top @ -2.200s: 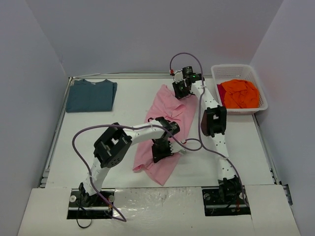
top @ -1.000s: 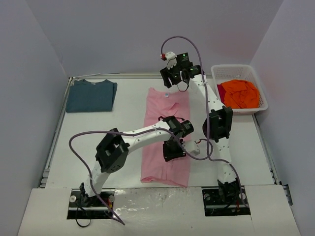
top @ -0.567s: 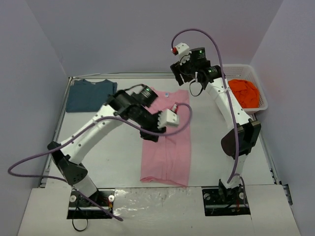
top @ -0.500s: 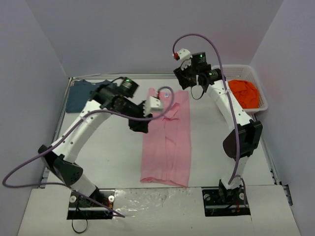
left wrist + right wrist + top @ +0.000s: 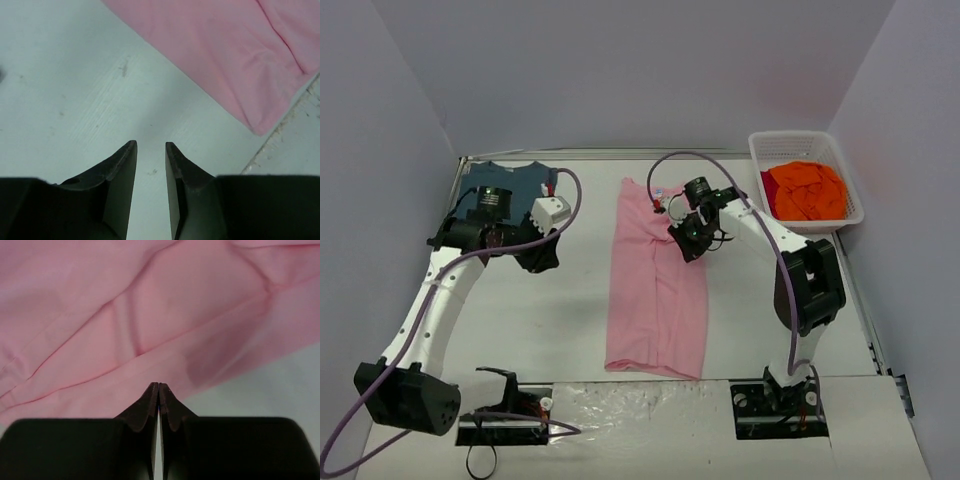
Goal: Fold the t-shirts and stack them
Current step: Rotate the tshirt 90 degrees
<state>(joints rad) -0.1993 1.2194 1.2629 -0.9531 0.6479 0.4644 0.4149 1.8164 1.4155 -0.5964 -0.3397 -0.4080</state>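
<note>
Shirts sit in three places on the worktop (image 5: 570, 310): the pink shirt (image 5: 657, 290) lies mid-worktop as a long folded strip running near to far, the teal shirt (image 5: 520, 178) lies folded in the far left corner, and the orange shirt (image 5: 805, 190) is heaped in the basket (image 5: 790, 140) at far right. The left gripper (image 5: 150, 145) hangs over bare worktop beside the pink shirt, jaws slightly apart and empty. The right gripper (image 5: 158, 386) is over the pink shirt's right edge, jaws pressed together.
</note>
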